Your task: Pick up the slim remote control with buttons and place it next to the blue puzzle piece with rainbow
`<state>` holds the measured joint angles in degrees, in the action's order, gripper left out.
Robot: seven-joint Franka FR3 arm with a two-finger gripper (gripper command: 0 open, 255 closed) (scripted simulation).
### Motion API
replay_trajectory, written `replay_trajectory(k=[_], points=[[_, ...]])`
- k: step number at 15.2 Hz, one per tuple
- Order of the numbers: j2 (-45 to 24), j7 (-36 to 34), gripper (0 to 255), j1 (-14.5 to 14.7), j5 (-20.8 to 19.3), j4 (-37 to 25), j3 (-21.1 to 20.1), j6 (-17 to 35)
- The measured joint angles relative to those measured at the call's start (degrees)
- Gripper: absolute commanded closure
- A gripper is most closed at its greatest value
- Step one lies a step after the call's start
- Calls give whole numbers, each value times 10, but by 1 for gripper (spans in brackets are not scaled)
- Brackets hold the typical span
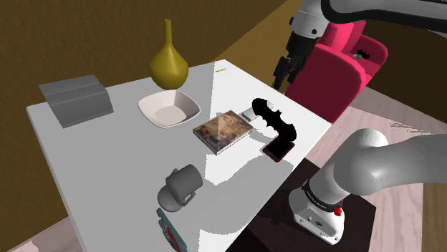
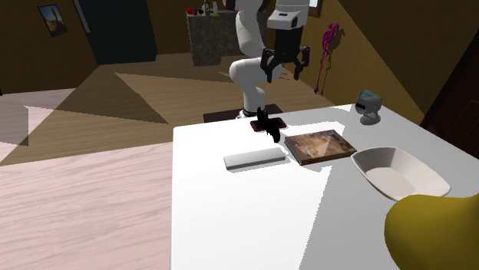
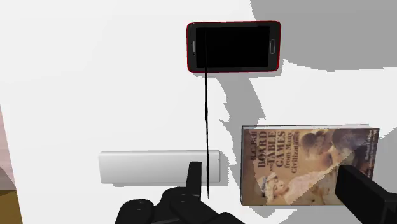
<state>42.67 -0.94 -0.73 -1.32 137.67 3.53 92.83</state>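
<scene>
My all-black gripper (image 3: 273, 175), fingers spread apart and clasping nothing, hangs high above the white rectangular table (image 1: 107, 165), where the brown illustrated board-games book (image 3: 305, 164) lies flat, the slim white remote control (image 3: 159, 167) just beside it near a table edge, and the red-rimmed black phone (image 3: 233, 46) by the edge nearest my stand.

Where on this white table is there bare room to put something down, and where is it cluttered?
The widest bare patch lies between the grey box, white bowl and grey cup. A smaller one lies between cup and book. It is crowded where the book, white remote, black bat shape and red phone cluster.
</scene>
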Motion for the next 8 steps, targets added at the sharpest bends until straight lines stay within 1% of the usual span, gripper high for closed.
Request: replay_trajectory(k=[1, 2, 5, 8], points=[[0, 0, 0, 0, 0, 0, 0, 0], [-4, -14, 0, -5, 2, 5, -3, 9], [-45, -95, 0, -34, 10, 12, -16, 59], [-83, -189, 0, -67, 16, 35, -29, 121]])
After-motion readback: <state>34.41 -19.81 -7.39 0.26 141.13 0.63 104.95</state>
